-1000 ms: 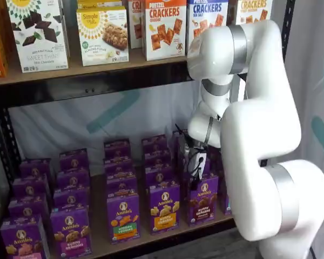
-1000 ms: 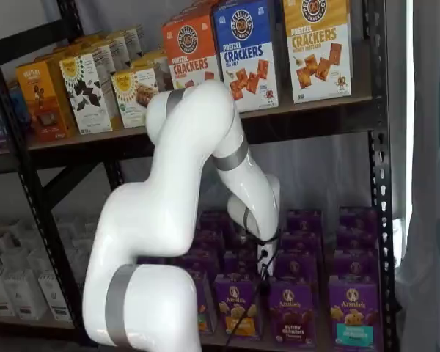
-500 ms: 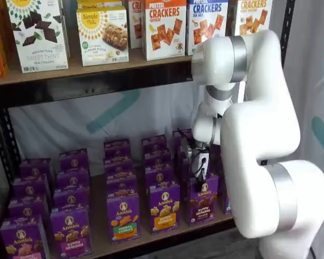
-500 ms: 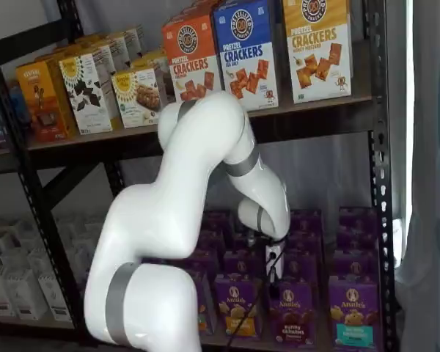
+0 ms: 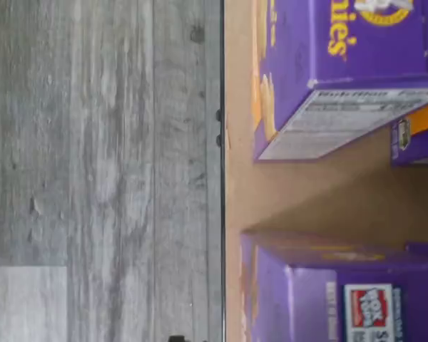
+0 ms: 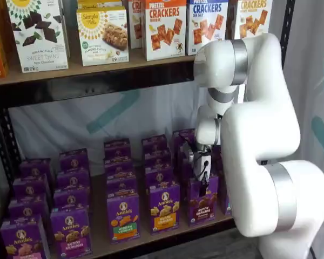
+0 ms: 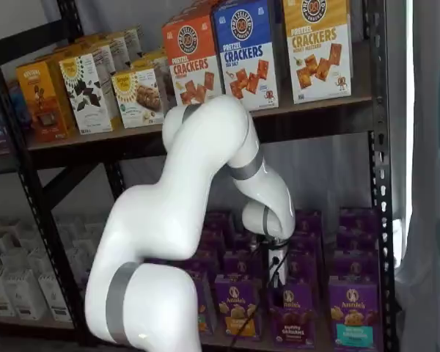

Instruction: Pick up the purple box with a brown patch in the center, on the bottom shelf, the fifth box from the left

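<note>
Reaching: the gripper (image 6: 203, 182) hangs with its tip just below the top of the front carton of its row on the bottom shelf (image 6: 142, 241), so by my reading this is the approach step, nothing yet grasped.
Jaws: seen as a dark shape with a cable beside it in both shelf views; whether they stand apart or together I cannot tell.
Target place: the purple box (image 6: 201, 203) stands just behind the visible finger, which hangs before its upper front face.
Target look: small upright purple carton, dark brown crackers pictured mid-front; also seen in a shelf view (image 7: 292, 317).
Neighbour: an orange-banded carton (image 6: 164, 207) stands just beside it.
Next move: likely a short descent straddling the carton top, then closing squarely on it.
</note>
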Motion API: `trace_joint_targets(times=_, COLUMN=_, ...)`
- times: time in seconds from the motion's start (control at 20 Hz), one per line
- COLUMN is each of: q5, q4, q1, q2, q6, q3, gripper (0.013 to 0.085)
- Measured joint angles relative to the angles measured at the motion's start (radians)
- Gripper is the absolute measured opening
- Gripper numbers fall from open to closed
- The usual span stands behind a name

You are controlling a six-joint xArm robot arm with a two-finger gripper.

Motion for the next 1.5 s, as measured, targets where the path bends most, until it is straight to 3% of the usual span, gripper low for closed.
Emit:
trace_joint_targets(times=0.3, q5=0.003, q4=-0.001, q1=-0.010, q2=-0.008, q6=-0.010, q3=0.015, gripper=0.0850)
trace_joint_targets(times=0.4, q5=-0.004, q4=0.014, q1=-0.013, q2=-0.014, q6=-0.027, q3=0.025, gripper=0.0770)
trace_joint_targets(times=0.8, q5=-0.005, q4=0.035, q1=-0.011, q2=-0.032, q6=-0.045, q3=0.055, gripper=0.0610)
trace_joint_targets(times=1.0, q5=-0.045, q4=0.047, q1=-0.001, q2=-0.035, q6=-0.048, q3=0.078, gripper=0.0610)
trace_joint_targets(times=1.35, q5=-0.124, q4=0.166, q1=0.018, q2=-0.034, q6=-0.144, q3=0.105, gripper=0.0610)
trace_joint_targets(times=1.5, q5=-0.132, q4=0.188, q1=0.019, q2=-0.033, q6=-0.164, q3=0.106, gripper=0.0610)
